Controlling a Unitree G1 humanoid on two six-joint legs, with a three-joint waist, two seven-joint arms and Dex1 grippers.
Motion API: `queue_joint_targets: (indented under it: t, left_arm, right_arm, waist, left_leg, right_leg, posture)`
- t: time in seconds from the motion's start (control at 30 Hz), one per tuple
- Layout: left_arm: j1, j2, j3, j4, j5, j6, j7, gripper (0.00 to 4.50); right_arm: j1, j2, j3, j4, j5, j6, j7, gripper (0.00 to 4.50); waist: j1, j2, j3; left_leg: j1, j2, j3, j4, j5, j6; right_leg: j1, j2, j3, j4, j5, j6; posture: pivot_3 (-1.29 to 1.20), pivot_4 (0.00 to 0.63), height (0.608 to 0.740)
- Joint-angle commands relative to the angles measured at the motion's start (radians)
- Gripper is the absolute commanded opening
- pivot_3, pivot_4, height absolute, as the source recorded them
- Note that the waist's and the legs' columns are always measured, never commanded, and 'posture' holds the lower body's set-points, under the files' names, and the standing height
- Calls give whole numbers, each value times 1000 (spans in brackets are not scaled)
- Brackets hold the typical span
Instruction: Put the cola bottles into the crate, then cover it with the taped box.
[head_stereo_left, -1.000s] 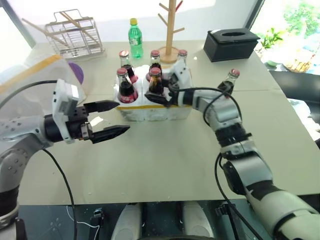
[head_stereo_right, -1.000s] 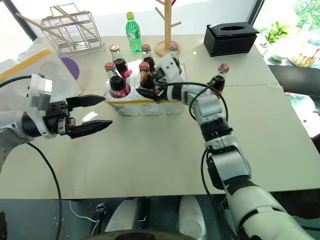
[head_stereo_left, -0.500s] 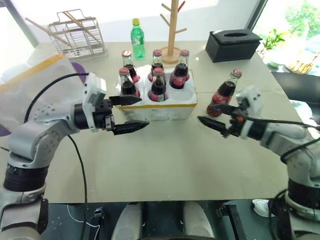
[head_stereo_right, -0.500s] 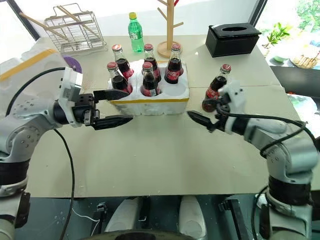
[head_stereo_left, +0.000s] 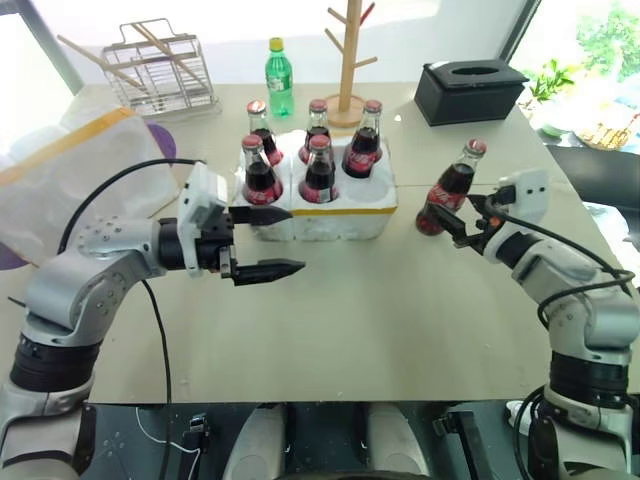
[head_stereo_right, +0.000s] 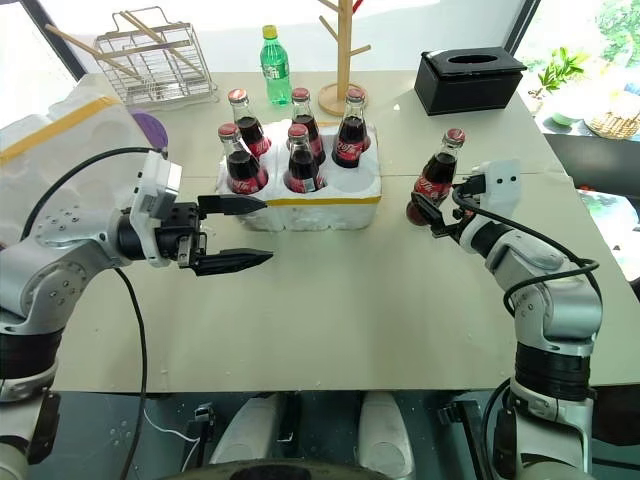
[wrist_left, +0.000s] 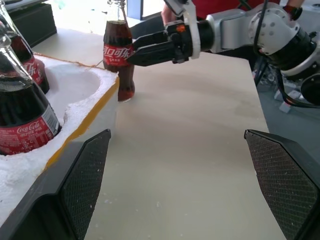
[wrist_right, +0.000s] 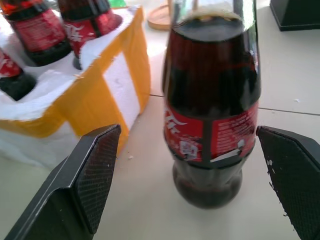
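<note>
The crate (head_stereo_left: 330, 212), white foam with a yellow tape band, stands mid-table and holds several cola bottles (head_stereo_left: 319, 172); its front right well (head_stereo_left: 371, 189) is empty. One more cola bottle (head_stereo_left: 447, 190) stands on the table to the crate's right. My right gripper (head_stereo_left: 453, 214) is open, level with the lower half of that bottle (wrist_right: 212, 100), a finger on each side and not touching the glass. My left gripper (head_stereo_left: 295, 240) is open and empty in front of the crate's left front corner (wrist_left: 75, 105). The taped box (head_stereo_left: 60, 180) sits at the far left.
Behind the crate stand a green plastic bottle (head_stereo_left: 279, 78) and a wooden mug tree (head_stereo_left: 347, 60). A black tissue box (head_stereo_left: 470, 90) is at the back right. A wire rack (head_stereo_left: 150, 70) is at the back left. Bare tabletop (head_stereo_left: 380, 310) lies in front.
My right gripper left the crate and swung right to the loose bottle, ending with its open fingers around it. My left gripper drifted slightly right toward the crate's front.
</note>
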Motion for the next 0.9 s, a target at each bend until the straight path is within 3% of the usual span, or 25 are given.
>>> queue_joint_targets:
  t: [0.03, 0.4, 0.53, 0.77, 0.9]
  left_arm:
    - [-1, -8, 15, -43, -12, 0, 16, 4500]
    - [-4, -21, 25, -39, -10, -1, 42, 4500]
    - [-4, -19, 30, -38, -10, 0, 47, 4500]
    - [6, -3, 79, -32, -22, 14, 70, 4500]
    - [22, 11, 140, -45, -65, 46, 98, 4500]
  right_arm:
    - [-41, 3, -6, 55, -22, -77, -17, 4434]
    - [-169, 29, 39, 265, -41, -188, 6, 4434]
    - [-174, 23, 42, 263, -33, -186, 15, 2700]
    - [-217, -30, 9, 137, 62, -128, 91, 2608]
    - [-335, -61, 13, 95, 118, -85, 116, 2608]
  waist:
    - [-1, 0, 0]
    - [-3, 0, 0]
    - [-3, 0, 0]
    - [-6, 2, 1]
    - [-10, 3, 2]
  left_leg:
    - [0, 0, 0, 0, 0, 0]
    - [0, 0, 0, 0, 0, 0]
    - [0, 0, 0, 0, 0, 0]
    - [0, 0, 0, 0, 0, 0]
    - [-1, 0, 1, 0, 0, 0]
  right_leg:
    - [0, 0, 0, 0, 0, 0]
    - [0, 0, 0, 0, 0, 0]
    - [0, 0, 0, 0, 0, 0]
    - [-1, 0, 0, 0, 0, 0]
    - [-2, 0, 0, 0, 0, 0]
  posture:
    - [0, 150, 740]
    - [0, 150, 740]
    - [0, 150, 740]
    - [0, 150, 740]
    - [0, 150, 740]
